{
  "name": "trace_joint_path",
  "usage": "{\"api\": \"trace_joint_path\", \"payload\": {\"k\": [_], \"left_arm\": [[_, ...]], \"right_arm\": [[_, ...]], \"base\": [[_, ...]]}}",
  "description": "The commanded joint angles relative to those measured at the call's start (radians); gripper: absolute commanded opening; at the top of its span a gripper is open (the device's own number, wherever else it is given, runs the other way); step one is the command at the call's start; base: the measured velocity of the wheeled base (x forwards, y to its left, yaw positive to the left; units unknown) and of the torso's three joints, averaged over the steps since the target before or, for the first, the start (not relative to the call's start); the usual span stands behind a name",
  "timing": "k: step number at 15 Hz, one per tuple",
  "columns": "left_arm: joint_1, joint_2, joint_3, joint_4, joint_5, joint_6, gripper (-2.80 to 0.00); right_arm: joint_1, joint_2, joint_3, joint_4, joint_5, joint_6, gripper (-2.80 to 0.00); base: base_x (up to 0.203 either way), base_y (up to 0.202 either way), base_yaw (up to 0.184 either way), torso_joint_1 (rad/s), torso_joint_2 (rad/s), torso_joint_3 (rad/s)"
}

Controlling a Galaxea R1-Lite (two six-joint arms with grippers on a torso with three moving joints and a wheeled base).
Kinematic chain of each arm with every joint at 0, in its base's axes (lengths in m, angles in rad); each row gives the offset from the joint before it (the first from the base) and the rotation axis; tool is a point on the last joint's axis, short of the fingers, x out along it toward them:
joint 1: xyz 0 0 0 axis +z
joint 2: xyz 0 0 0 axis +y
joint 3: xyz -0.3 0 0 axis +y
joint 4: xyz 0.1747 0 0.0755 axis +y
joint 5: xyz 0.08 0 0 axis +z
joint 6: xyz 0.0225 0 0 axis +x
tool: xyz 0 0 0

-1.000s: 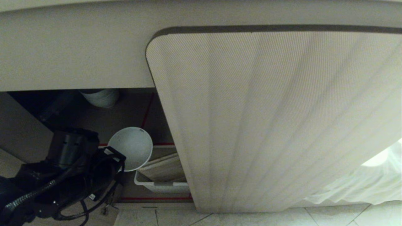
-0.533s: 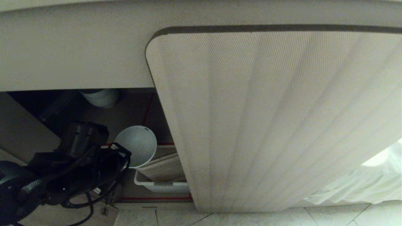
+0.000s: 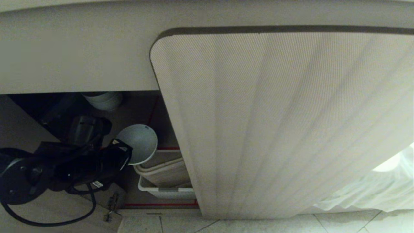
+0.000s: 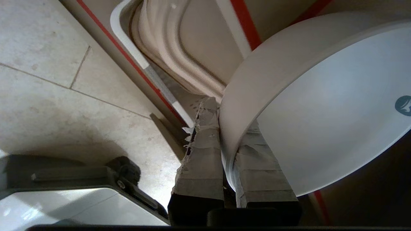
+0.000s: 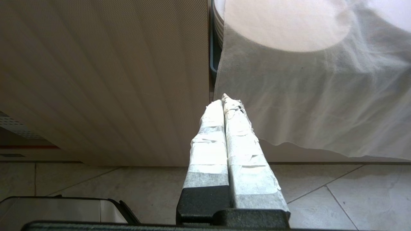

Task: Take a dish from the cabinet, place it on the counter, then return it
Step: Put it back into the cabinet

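The dish (image 3: 138, 143) is a small white bowl, tilted on edge in the open mouth of the cabinet (image 3: 275, 123), level with the red-taped shelf edge (image 3: 168, 148). My left gripper (image 3: 126, 156) is shut on its rim: in the left wrist view one taped finger (image 4: 204, 147) lies outside the wall of the dish (image 4: 324, 115) and the other inside. My right gripper (image 5: 223, 100) hangs shut and empty above the floor tiles, before the fluted door. The counter's top is out of view.
Right under the dish a white bin (image 3: 165, 191) with stacked beige trays sits on the lower shelf. A big white pot (image 3: 103, 101) stands deep on the same shelf. The fluted door closes off the right side. A white cloth (image 3: 372, 191) hangs at far right.
My left arm has pushed in towards the cabinet opening, carrying the dish slightly deeper. The grip has not changed. The right arm has kept still.
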Motion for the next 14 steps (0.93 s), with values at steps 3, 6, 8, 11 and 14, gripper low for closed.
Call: {"api": "trace_joint_path", "payload": {"k": [3,6,8,11,14], "left_arm": [[0.039,0.035,-0.032,-0.002,-0.008,-0.004,-2.8],[0.055,0.054,-0.062,-0.002,-0.035,-0.004,-2.8],[0.059,0.075,-0.089,-0.001,-0.037,-0.004,-2.8],[0.061,0.089,-0.114,-0.002,-0.039,-0.006,-2.8],[0.066,0.107,-0.127,-0.004,-0.039,-0.01,-2.8]], "right_arm": [[0.0,0.0,0.0,0.0,0.0,0.0,-2.8],[0.001,0.0,0.0,0.0,0.0,0.0,-2.8],[0.0,0.0,0.0,0.0,0.0,0.0,-2.8],[0.002,0.0,0.0,0.0,0.0,0.0,-2.8],[0.002,0.0,0.0,0.0,0.0,0.002,-2.8]], "base": [[0.0,0.0,0.0,0.0,0.0,0.0],[0.0,0.0,0.0,0.0,0.0,0.0],[0.0,0.0,0.0,0.0,0.0,0.0],[0.0,0.0,0.0,0.0,0.0,0.0],[0.0,0.0,0.0,0.0,0.0,0.0]]}}
